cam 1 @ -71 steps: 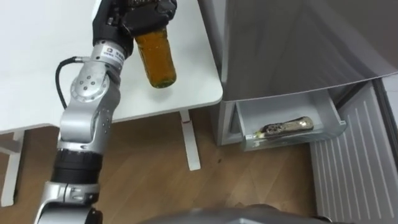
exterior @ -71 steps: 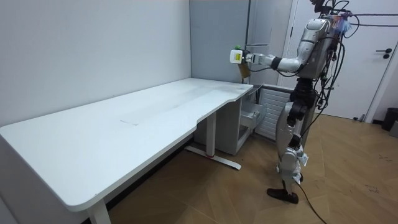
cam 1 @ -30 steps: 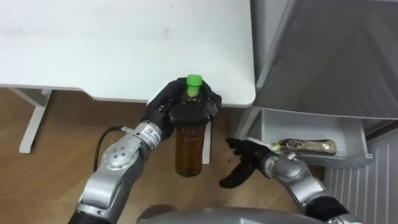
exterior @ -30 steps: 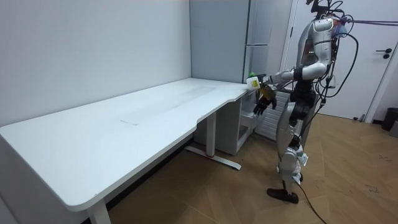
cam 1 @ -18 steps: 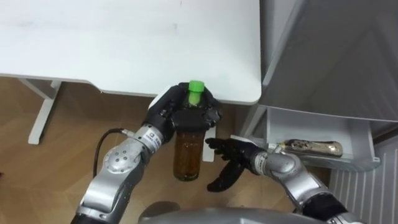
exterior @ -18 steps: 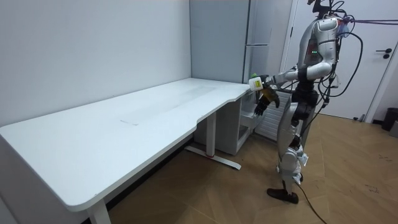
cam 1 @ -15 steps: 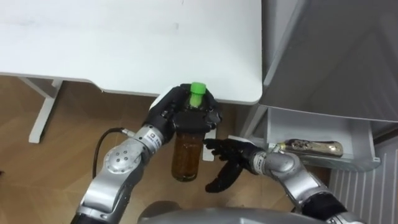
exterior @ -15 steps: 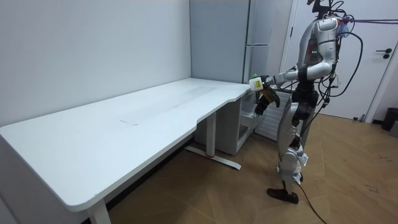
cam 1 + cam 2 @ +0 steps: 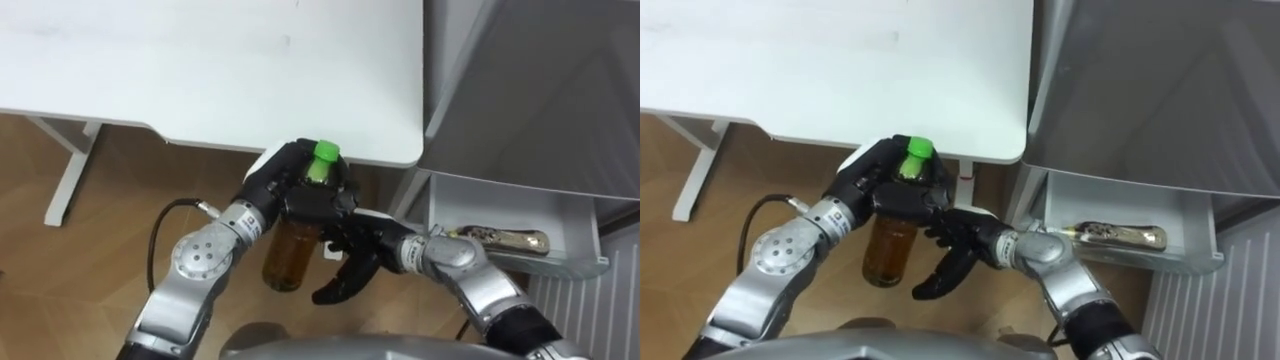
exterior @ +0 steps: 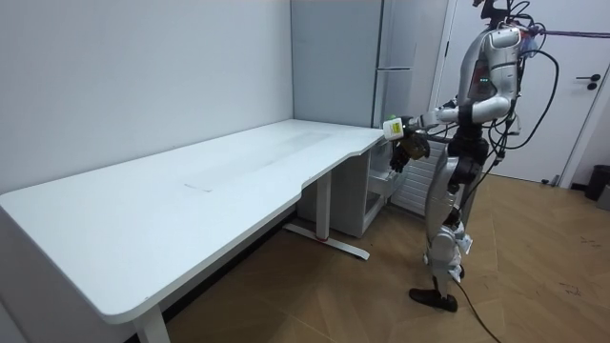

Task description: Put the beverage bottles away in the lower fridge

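I am looking down through the head cameras and, starting at the left, the flat white desk top (image 9: 200, 70) is lying beyond the left hand (image 9: 300, 190), with its rounded near corner just behind the knuckles. The left hand is wrapping its fingers round the shoulder of the clear plastic bottle of amber drink (image 9: 285, 258), clenching it firmly from above, so the drink is hanging in the air below the palm, over the brown wooden floor (image 9: 100, 220) and clear of the desk. The bottle is tilting a little, its bright green screw cap (image 9: 325, 155) poking up past the fingers towards the desk edge. Just to the right of that grasp, the right hand (image 9: 350, 262) is reaching in with its fingers straight and spread, grasping nothing; it is sitting right beside the bottle's body, and I cannot tell whether it is actually touching it. Further right of the right hand, the tall grey fridge (image 9: 540, 90) is standing with its white lower drawer (image 9: 490, 205) pulled out, and a long bottle with a gold-patterned label (image 9: 500, 240) is lying on its side inside that drawer. In the room view the robot is standing upright on the floor at the end of the desk, beside the fridge, holding both hands out in front of its chest.
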